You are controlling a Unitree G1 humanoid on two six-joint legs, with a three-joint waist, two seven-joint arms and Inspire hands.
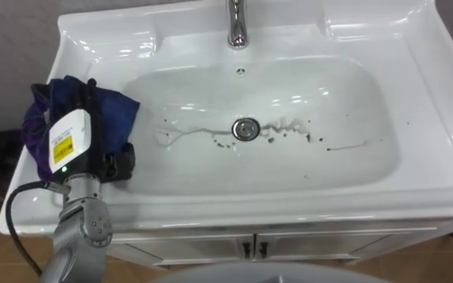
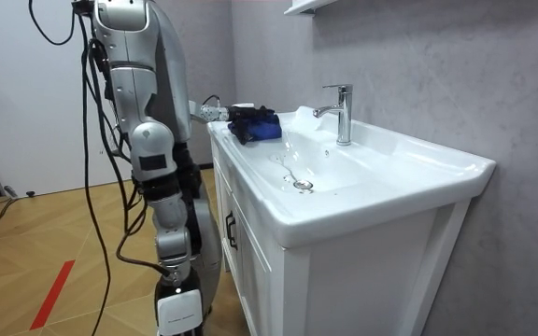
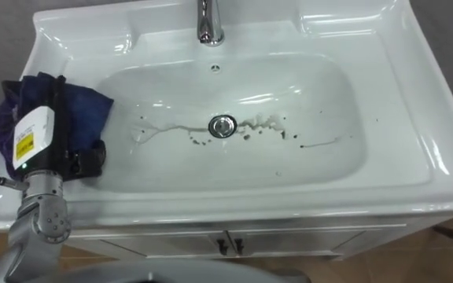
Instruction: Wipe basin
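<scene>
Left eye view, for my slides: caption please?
Left hand rests on a blue cloth at the dirt-streaked basin's left rim.

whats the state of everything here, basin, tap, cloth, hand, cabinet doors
basin: dirty, dark specks and a thin streak around the drain
faucet: off, no water running
cloth: bunched on the basin's left rim, under the left hand
left hand: resting on the cloth
cabinet doors: shut

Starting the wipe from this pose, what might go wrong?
The crumpled dark blue cloth lies bunched on the white ceramic basin's left rim under the left hand; it may drag as a lump or slip off the edge. The dark specks lie beside the round metal drain, away from the cloth, so a short sweep would likely miss them.
</scene>
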